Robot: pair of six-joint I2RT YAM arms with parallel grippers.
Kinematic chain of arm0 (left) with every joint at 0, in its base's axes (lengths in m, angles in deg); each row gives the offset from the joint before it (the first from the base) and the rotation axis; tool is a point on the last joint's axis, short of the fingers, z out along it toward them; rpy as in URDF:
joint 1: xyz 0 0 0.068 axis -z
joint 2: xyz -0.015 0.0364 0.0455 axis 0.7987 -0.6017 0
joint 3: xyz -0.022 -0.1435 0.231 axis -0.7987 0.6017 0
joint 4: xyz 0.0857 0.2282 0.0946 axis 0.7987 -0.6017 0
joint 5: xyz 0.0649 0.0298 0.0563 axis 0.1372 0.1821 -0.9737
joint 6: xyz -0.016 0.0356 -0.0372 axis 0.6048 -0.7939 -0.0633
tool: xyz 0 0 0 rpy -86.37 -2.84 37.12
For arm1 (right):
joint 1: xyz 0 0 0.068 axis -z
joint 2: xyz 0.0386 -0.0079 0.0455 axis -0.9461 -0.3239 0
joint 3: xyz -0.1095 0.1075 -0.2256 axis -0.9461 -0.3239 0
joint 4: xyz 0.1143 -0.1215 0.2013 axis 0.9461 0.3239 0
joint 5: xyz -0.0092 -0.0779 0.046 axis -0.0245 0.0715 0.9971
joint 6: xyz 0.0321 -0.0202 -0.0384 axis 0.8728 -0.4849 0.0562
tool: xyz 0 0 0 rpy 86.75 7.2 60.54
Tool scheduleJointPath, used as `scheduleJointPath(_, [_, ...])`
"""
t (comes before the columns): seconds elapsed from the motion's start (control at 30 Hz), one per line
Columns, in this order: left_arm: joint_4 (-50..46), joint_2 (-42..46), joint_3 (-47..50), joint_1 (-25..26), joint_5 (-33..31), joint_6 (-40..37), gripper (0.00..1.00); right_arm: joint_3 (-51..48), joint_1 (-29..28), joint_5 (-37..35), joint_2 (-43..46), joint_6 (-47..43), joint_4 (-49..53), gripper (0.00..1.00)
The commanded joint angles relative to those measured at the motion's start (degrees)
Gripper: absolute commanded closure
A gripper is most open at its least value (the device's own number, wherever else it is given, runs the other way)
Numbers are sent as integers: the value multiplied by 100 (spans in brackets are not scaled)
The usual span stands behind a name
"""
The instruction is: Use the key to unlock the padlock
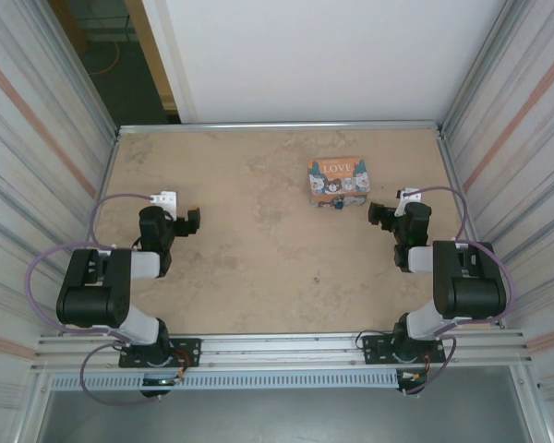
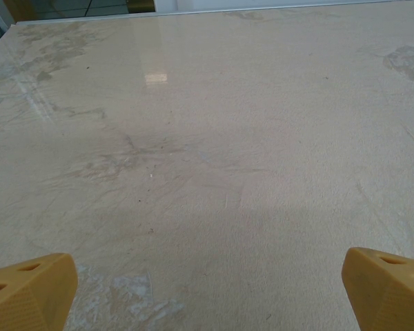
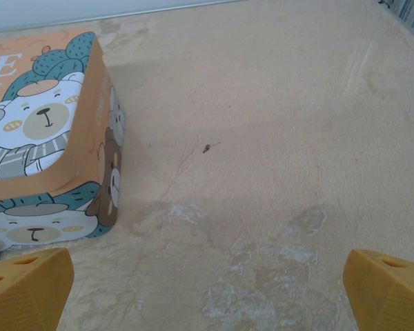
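1. The left gripper (image 1: 193,221) is over the left part of the worktop (image 1: 249,268). Its yellow fingertips (image 2: 31,289) are spread wide apart with nothing between them.
2. The right gripper (image 1: 377,214) is over the right part of the worktop. Its yellow fingertips (image 3: 27,286) are also wide apart and hold nothing.
3. Just ahead of the right gripper and to its left stands an orange tin box (image 3: 48,138) printed with cartoon animals.
4. The padlock (image 1: 336,204), a tiny teal-blue thing, is at the near side of the tin box. It is close to the right gripper and well apart from the left one. Whether it touches the box is too small to tell.
5. The worktop around them is beige and mottled, with ribbed metal walls (image 1: 37,138) on both sides.
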Motion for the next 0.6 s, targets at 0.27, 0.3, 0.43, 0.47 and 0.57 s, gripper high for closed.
scheduleJointPath(0.27, [157, 19, -60, 8, 179, -90, 1, 49, -22, -98, -19, -6, -30, 1])
scheduleJointPath(0.3, [194, 49, -26, 8, 195, -99, 1, 54, -34, -107, 5, -14, 7, 1])
scheduleJointPath(0.43, [-18, 621, 112, 8, 96, -66, 1, -4, -83, -164, 302, -51, 154, 1])
scheduleJointPath(0.47, [-210, 822, 103, 4, 78, -57, 1, -17, -92, -164, 472, -60, 248, 1])
scheduleJointPath(0.57, [-775, 1409, 25, 67, -35, -66, 1, -9, -92, -139, 950, -33, 711, 1])
